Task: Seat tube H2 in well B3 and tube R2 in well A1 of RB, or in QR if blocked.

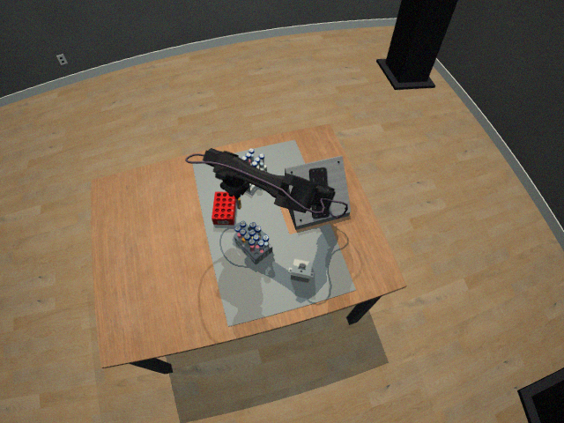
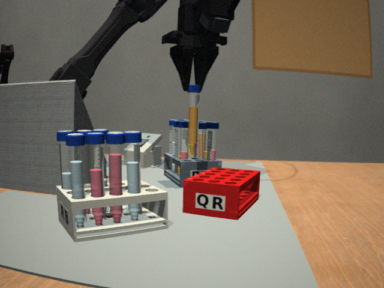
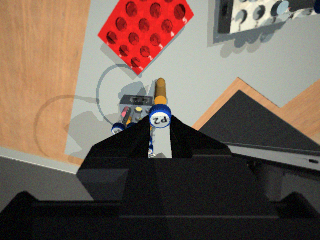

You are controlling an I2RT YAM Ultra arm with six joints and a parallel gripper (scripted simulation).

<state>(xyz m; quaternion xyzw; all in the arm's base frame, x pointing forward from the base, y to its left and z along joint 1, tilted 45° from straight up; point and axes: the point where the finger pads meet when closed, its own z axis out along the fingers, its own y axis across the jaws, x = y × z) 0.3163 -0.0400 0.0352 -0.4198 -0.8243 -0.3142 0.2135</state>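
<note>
My gripper (image 1: 236, 196) (image 2: 194, 84) (image 3: 160, 119) is shut on the blue cap of a tube (image 1: 238, 204) (image 2: 192, 123) (image 3: 160, 120) with amber filling. The cap reads P2 in the wrist view. The tube hangs upright in the air, clear of every rack, over the mat just right of the red rack QR (image 1: 222, 221) (image 2: 189, 201) (image 3: 111, 33). The grey rack RA (image 1: 257, 260) (image 2: 178, 178) (image 3: 137, 100) holds several capped tubes. The white rack RB (image 1: 253, 187) (image 2: 123, 227) (image 3: 225, 22) holds several tubes with pink and pale blue filling. All wells of QR are empty.
The grey DONE box (image 1: 301, 268) (image 2: 145, 149) stands on the mat beyond RA. The arm's base plate (image 1: 334, 173) sits at the mat's edge; it shows as a grey block (image 2: 37, 130) behind RB. A cable's shadow loops on the mat near RA.
</note>
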